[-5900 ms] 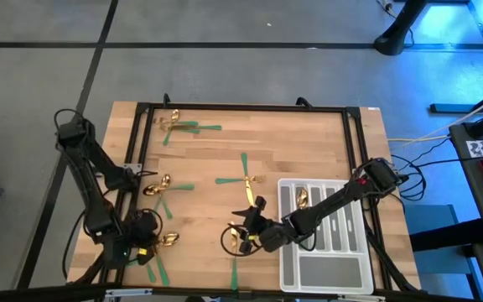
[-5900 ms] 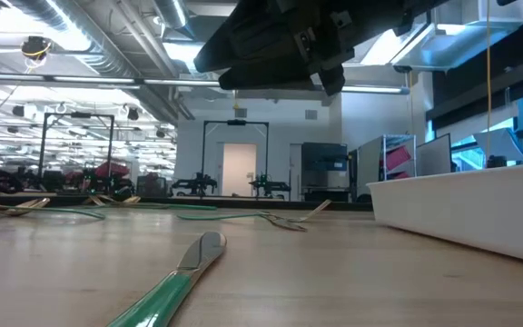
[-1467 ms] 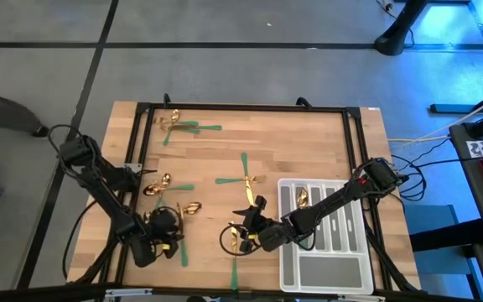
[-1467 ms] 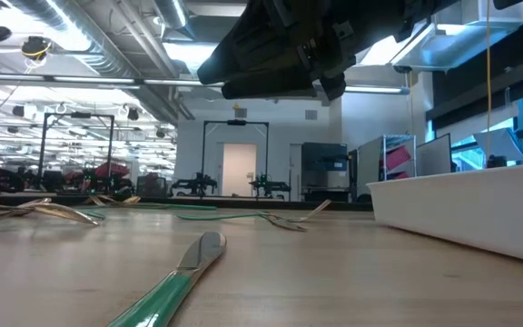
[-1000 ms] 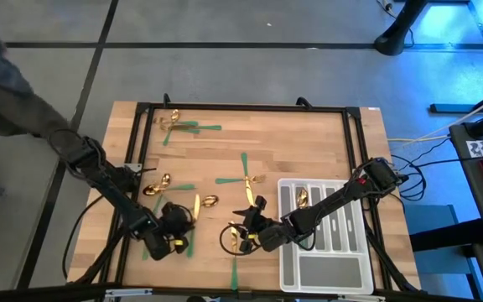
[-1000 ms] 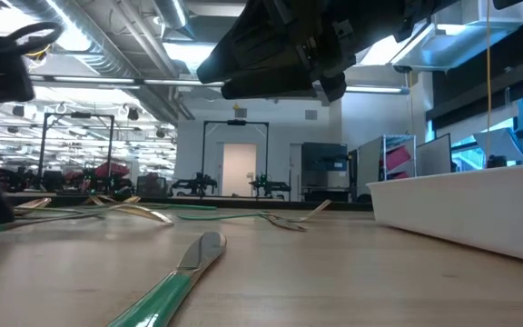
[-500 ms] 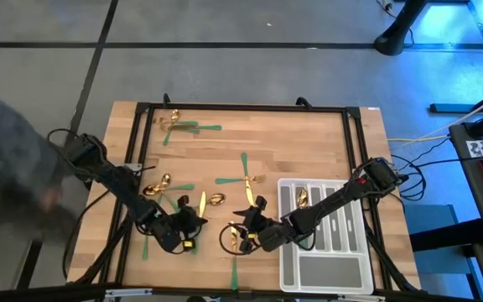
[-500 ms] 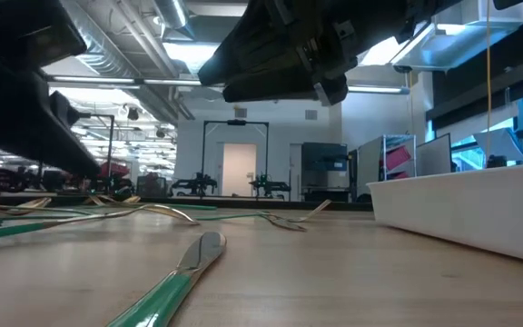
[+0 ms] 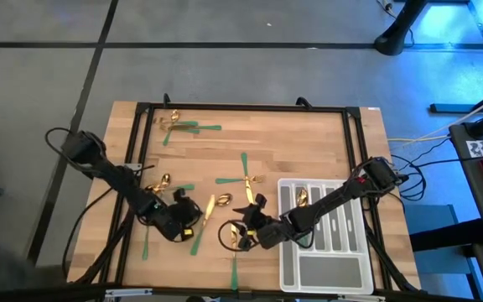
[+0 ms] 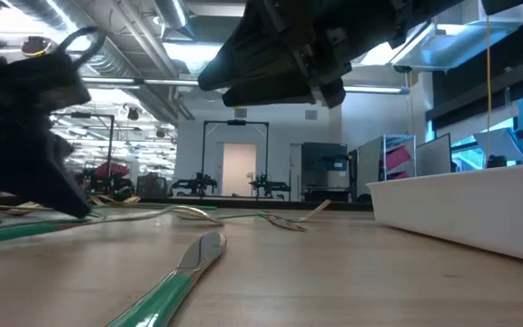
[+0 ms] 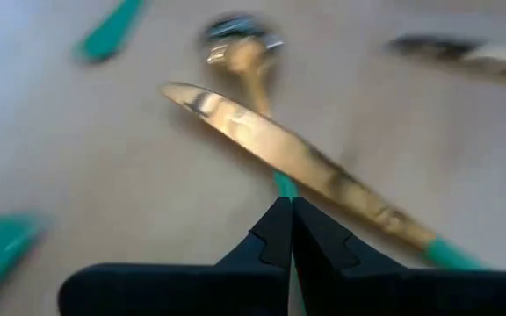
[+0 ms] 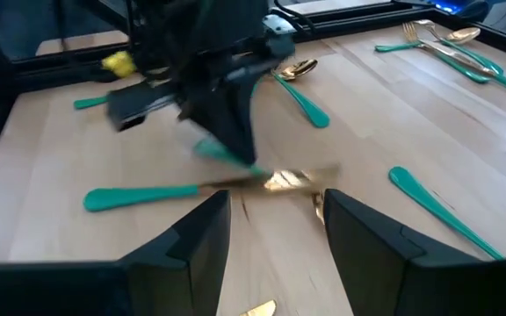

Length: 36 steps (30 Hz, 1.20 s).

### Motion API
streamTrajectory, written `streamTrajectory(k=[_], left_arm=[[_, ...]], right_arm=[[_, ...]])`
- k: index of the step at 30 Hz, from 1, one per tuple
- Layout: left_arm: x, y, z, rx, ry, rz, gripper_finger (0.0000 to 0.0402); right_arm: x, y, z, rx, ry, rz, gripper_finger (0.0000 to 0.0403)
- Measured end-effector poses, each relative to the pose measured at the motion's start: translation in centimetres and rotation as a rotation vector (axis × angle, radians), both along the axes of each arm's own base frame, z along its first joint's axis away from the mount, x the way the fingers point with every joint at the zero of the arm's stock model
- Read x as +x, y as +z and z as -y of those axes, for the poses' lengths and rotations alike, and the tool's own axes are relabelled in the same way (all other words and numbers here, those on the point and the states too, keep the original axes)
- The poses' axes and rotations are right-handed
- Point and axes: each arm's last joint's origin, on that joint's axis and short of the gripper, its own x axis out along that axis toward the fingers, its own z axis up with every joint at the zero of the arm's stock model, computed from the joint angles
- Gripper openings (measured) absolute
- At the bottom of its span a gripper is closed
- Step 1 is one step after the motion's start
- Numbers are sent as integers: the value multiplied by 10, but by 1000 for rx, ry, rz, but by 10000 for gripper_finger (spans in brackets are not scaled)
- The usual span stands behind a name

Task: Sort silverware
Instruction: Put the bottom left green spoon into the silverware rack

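The silverware, gold-headed with green handles, lies scattered on the wooden table (image 9: 309, 143). My left gripper (image 9: 189, 220) is near the front left, shut on a spoon (image 11: 240, 53) whose head (image 9: 226, 199) points toward the table's right. A knife (image 11: 297, 162) lies across the spoon's neck. My right gripper (image 12: 275, 237) hovers open above the table just right of the spoon, over a gold piece (image 9: 243, 243). The pale grey tray (image 9: 355, 277) stands at the front right. My left gripper pinches the spoon's green handle (image 11: 281, 186) between its two fingertips. The fingers slant down from the table's left and lie along the handle. The spoon reaches out ahead of the fingers, its head (image 10: 193, 213) low over the table; whether it touches, I cannot tell.
Other pieces lie in a heap at the far left (image 9: 174, 126), crossed near the middle (image 9: 246, 178) and beside the left arm (image 9: 159, 184). A knife (image 10: 184, 272) lies near the front edge. One gold piece (image 9: 303, 197) sits in a tray slot.
My left gripper has gone toward the table's right edge and rolled about its own line, taking the spoon with it. The spoon's head and the knife's blade now lie farther right, close to my right gripper.
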Motion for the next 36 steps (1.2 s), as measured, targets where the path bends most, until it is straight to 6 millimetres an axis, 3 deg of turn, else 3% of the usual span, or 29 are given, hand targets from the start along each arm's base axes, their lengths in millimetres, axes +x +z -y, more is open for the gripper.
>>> streamTrajectory(k=[5,9,12,17,21,25,30,36], left_arm=[[18,17,1,110,-144,158,2],[20,25,-3,188,-183,159,3],[16,20,-3,223,-239,84,17],[5,11,1,179,-281,-27,98],[-2,8,5,119,-246,-8,175],[-7,-1,6,106,-189,-34,216],[-4,-13,6,95,-122,-45,200],[-3,-22,-3,115,-61,-111,116]], right_arm=[[-1,-1,0,0,2,-5,186],[-1,-1,-1,3,10,-9,186],[-1,-1,-1,0,9,-13,186],[-1,-1,0,16,-7,-6,186],[-1,-1,0,22,-10,-4,186],[-1,-1,0,22,-12,-4,186],[-1,-1,0,22,-12,-4,186],[-1,-1,0,23,-12,-4,186]])
